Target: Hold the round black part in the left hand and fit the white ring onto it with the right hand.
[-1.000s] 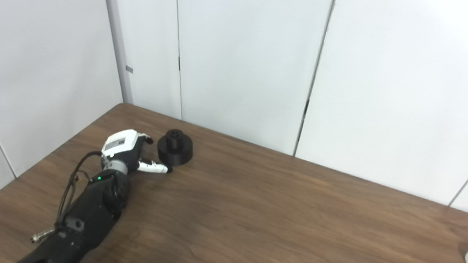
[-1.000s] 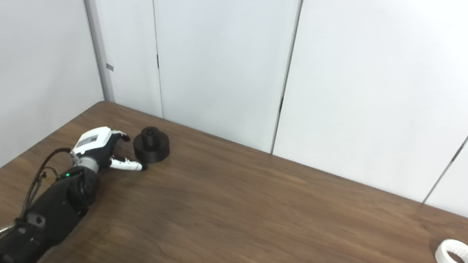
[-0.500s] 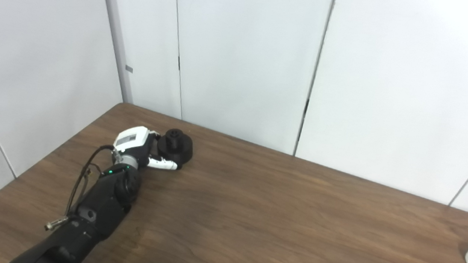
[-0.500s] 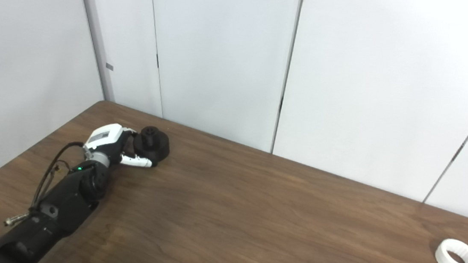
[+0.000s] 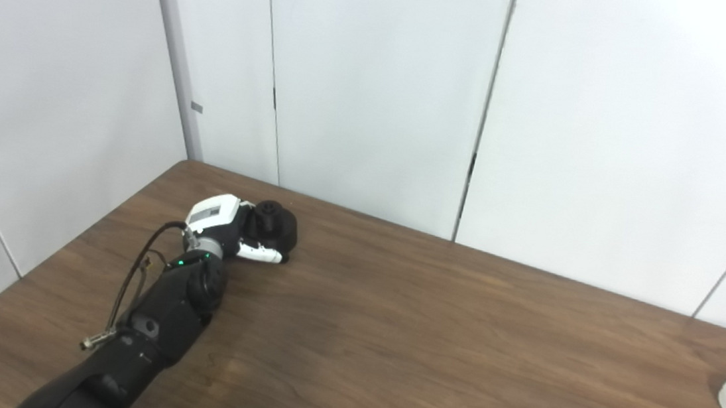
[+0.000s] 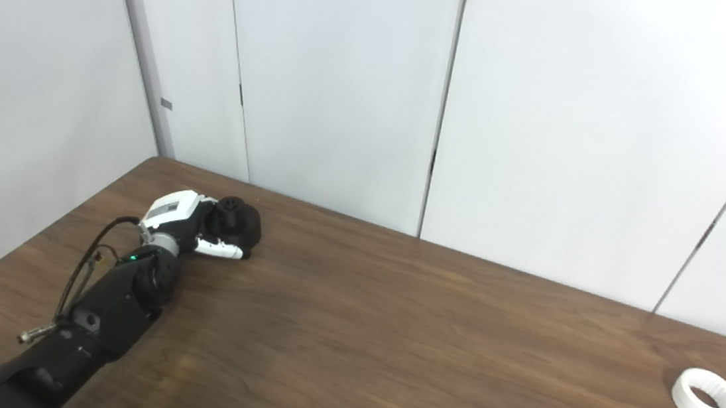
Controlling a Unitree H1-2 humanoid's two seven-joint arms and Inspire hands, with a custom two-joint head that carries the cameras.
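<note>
Left eye view shows you the left robot hand (image 5: 227, 231) far out near the back left corner of the brown surface (image 5: 429, 344), at the end of its black arm (image 5: 151, 323) that comes in from the bottom left. You can see this robot hand pressed against the left side of the round black part (image 5: 275, 230). Its white thumb (image 5: 259, 254) lies along the front of the part, low, touching it or very nearly. The other fingers are on the far side and mostly hidden, so they look wrapped around the part, but you cannot tell whether the grip is fully closed. The part seems to rest on the surface, with its small knob on the top, close to the back edge.

The white ring (image 6: 706, 397) lies flat on the surface near the right edge, well apart from the black part, with nothing touching it. In the left eye view the ring is partly cut by the picture's border.

Your right robot hand is not in either view. Behind the surface stand plain white wall panels (image 5: 381, 86).
</note>
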